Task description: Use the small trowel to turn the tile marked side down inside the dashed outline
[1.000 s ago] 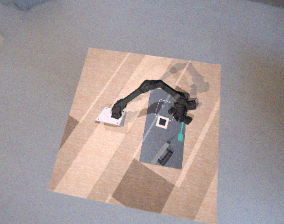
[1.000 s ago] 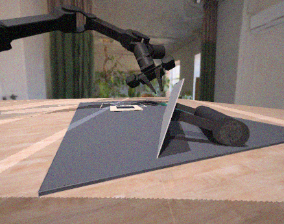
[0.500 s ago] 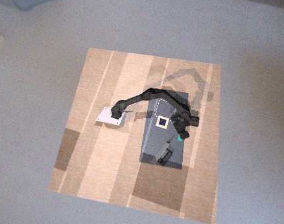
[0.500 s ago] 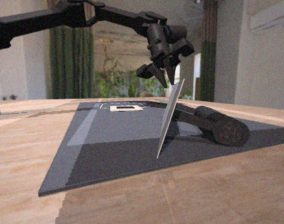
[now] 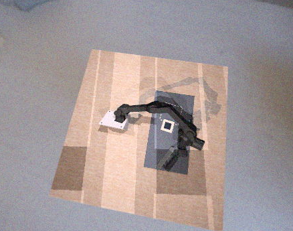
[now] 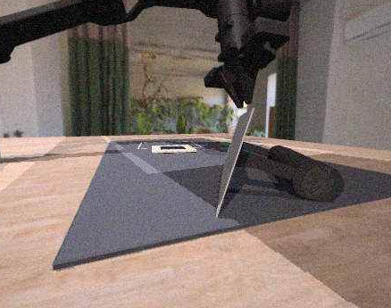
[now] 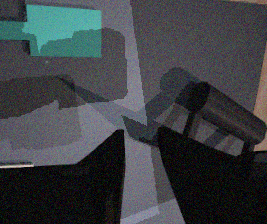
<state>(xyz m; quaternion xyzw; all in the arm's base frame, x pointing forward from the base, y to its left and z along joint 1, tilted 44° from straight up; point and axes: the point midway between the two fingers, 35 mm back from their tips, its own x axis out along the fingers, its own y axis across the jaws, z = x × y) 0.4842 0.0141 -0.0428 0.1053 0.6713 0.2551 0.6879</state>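
Observation:
My gripper [image 5: 182,152] [image 6: 245,104] [image 7: 140,135] is slightly open and empty. It points down above the mat, between the trowel and the teal tool. The trowel has a pale flat blade [image 6: 235,162], tilted up steeply on its edge, and a thick dark handle [image 5: 167,166] [image 6: 318,178] [image 7: 233,112] beside it. It rests at the mat's front part. The tile [image 5: 168,125] [image 6: 156,149] lies flat with its pale-framed dark square showing. It is just outside or at the border of the dashed outline [image 6: 143,148], which the arm partly covers in the top view.
The dark mat [image 5: 153,152] [image 6: 124,212] [image 7: 203,30] lies on the wooden table [image 5: 120,169] [image 6: 169,265]. A teal flat-ended tool [image 6: 224,144] [image 7: 83,30] lies on the mat near its right edge. The arm's white base plate [image 5: 108,121] stands left of the mat.

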